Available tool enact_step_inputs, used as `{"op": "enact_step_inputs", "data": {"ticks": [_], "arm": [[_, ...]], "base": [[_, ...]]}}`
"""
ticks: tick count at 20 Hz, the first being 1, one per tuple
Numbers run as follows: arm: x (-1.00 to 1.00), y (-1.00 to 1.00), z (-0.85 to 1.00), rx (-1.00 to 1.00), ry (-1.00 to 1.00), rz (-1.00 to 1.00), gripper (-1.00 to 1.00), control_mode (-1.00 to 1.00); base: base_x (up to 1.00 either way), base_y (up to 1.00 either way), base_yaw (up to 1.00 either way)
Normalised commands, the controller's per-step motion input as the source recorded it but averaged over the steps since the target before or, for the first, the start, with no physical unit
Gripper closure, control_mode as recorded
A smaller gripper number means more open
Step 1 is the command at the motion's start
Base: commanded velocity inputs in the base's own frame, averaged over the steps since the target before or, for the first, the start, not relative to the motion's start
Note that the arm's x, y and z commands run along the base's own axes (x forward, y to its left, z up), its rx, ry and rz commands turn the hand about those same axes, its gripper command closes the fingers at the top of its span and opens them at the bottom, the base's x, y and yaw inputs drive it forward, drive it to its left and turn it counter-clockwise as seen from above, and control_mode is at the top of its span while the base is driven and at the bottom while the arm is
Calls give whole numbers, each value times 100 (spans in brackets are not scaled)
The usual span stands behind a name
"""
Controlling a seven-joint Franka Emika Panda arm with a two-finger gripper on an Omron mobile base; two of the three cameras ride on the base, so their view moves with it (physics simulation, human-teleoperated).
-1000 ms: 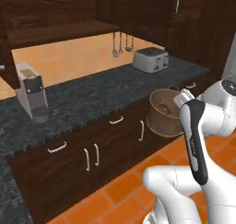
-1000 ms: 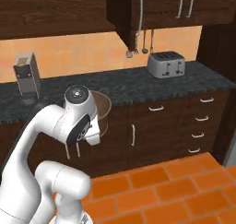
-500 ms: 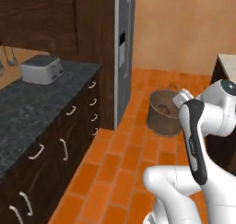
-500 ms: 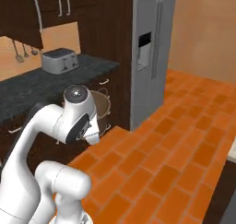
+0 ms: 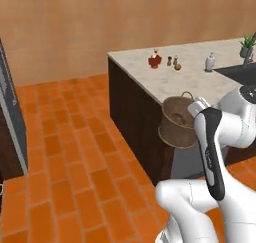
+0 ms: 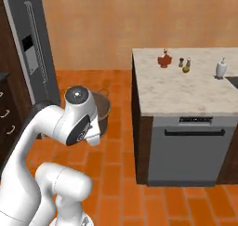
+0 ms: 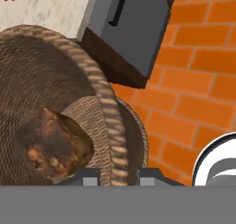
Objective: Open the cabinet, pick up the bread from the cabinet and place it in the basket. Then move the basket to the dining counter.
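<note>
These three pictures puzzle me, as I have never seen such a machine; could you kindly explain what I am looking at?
It is a white robot arm on a driving base in a rendered kitchen. Two pictures come from cameras on the base, behind the arm to its left and right; the third looks along its gripper. The gripper is shut on the rim of a round brown woven basket, carried above the orange brick floor. Inside lies a small golden-brown bread bun. Ahead stands a long beige marble-look dining counter with a red bottle, small shakers and a pale bottle on it.
</note>
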Motion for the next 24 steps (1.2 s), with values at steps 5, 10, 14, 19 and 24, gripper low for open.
{"op": "enact_step_inputs", "data": {"ticks": [5, 10, 14, 19, 24], "arm": [[0, 0, 0, 0, 0, 0, 100, 100], [0, 0, 0, 0, 0, 0, 100, 100], [0, 0, 0, 0, 0, 0, 100, 100], [0, 0, 0, 0, 0, 0, 100, 100], [0, 0, 0, 0, 0, 0, 100, 100]], "base": [[100, 96, -36], [100, 100, -20], [100, 100, -21], [100, 97, -15], [100, 52, -5]]}}
